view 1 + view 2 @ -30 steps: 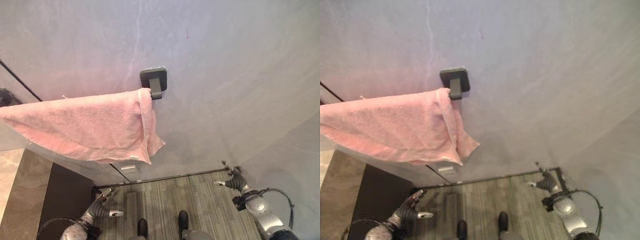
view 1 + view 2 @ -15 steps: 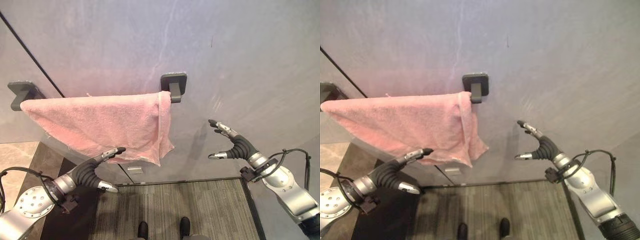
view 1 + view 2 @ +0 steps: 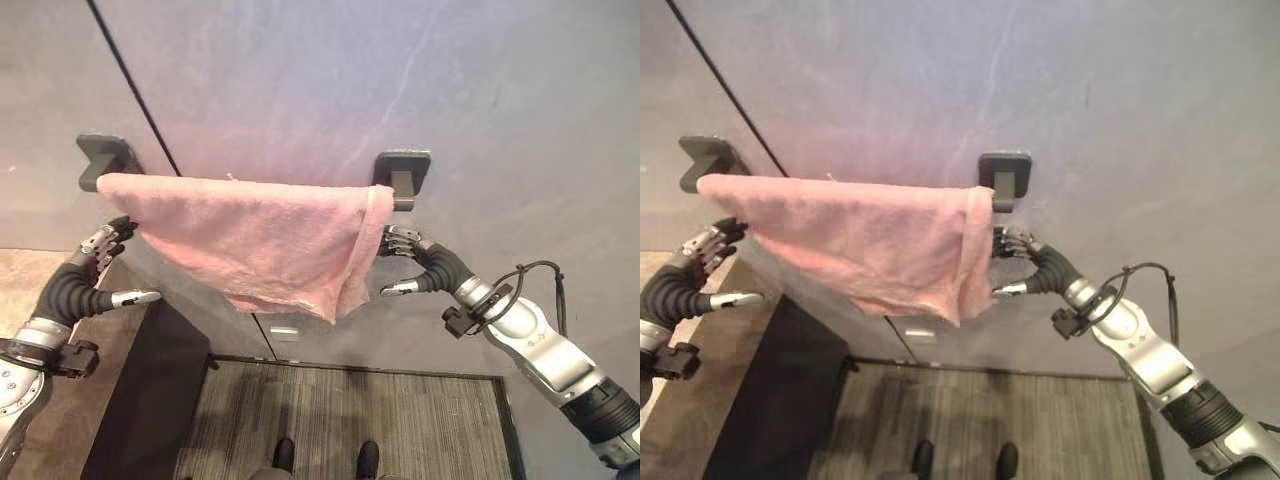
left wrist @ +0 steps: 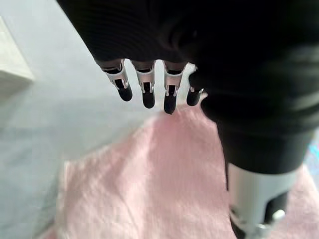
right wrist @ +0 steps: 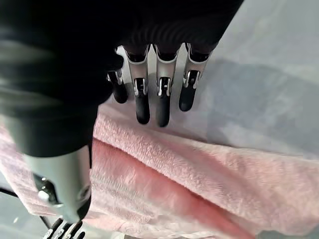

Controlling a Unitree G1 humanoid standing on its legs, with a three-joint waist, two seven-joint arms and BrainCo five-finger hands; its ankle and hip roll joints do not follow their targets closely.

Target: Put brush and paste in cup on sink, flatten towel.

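A pink towel (image 3: 260,240) hangs over a rail on the grey wall, bunched and folded over at its right end. My left hand (image 3: 80,285) is at the towel's left end, open, its fingertips at the towel's left edge and its thumb held apart. In the left wrist view its straight fingers (image 4: 147,92) reach over the pink cloth (image 4: 149,189). My right hand (image 3: 430,265) is at the right end, open, fingertips beside the folded edge. The right wrist view has its fingers (image 5: 159,99) stretched just above the thick fold (image 5: 199,169). Neither hand grasps the cloth.
Two dark brackets, the left bracket (image 3: 105,158) and the right bracket (image 3: 402,170), carry the rail on the wall. Below the towel stand a dark cabinet side (image 3: 150,400) and a striped grey floor mat (image 3: 340,420). A beige stone surface (image 3: 20,270) lies at the far left.
The camera has shifted, bringing the left bracket into view. Both hands have risen from low down to the towel's two ends, the right one closing in on the folded edge.
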